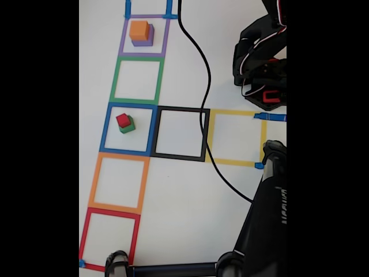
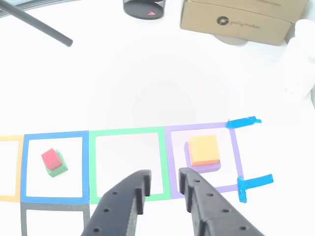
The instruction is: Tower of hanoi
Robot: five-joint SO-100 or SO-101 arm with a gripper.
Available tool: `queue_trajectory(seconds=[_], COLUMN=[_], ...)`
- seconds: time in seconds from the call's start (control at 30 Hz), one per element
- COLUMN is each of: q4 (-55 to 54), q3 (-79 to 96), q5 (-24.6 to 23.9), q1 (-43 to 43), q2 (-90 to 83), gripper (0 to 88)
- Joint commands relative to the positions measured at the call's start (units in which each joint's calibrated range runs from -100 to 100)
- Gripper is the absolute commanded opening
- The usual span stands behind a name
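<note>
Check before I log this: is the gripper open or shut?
Open: the gripper shows a clear gap between its fingers, holding nothing.

You have a white bench (image 1: 179, 219) marked with tape squares. Take the black square (image 1: 180, 134) in the fixed view as your landmark: a blue square (image 1: 130, 129) touches its left side, a yellow one (image 1: 236, 138) its right. Above the blue come green (image 1: 137, 80) and purple (image 1: 144, 36); below it, orange (image 1: 117, 183) and red (image 1: 109, 238). A black cable (image 1: 203, 104) crosses the black square. A cardboard box (image 2: 236, 19) lies far beyond the squares.
</note>
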Motion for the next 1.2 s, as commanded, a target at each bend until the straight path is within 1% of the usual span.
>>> queue_trajectory(seconds=[0.0,0.1,0.3,0.5,0.6,0.67,0.77,0.83,1.03,1.17], q4=[-4.70,-9.23,-26.16,-39.03,-44.94,-51.10,-64.78,-71.42,-81.70,-95.39], q3=[3.84,10.20,30.38,42.11,47.66,53.38,65.02,70.11,76.57,80.48], q5=[0.00,0.00,0.00,0.00,0.00,0.00,0.00,0.00,0.00,0.00], q1=[5.53,9.84,16.84,19.62,20.77,21.83,23.65,24.80,26.05,27.00], q2=[0.44,-0.29,-4.41,-4.65,-4.65,-5.13,-6.42,-6.42,-3.27,3.43], gripper=[12.3,20.0,28.7,37.1,38.5,39.5,41.2,41.5,42.8,44.3])
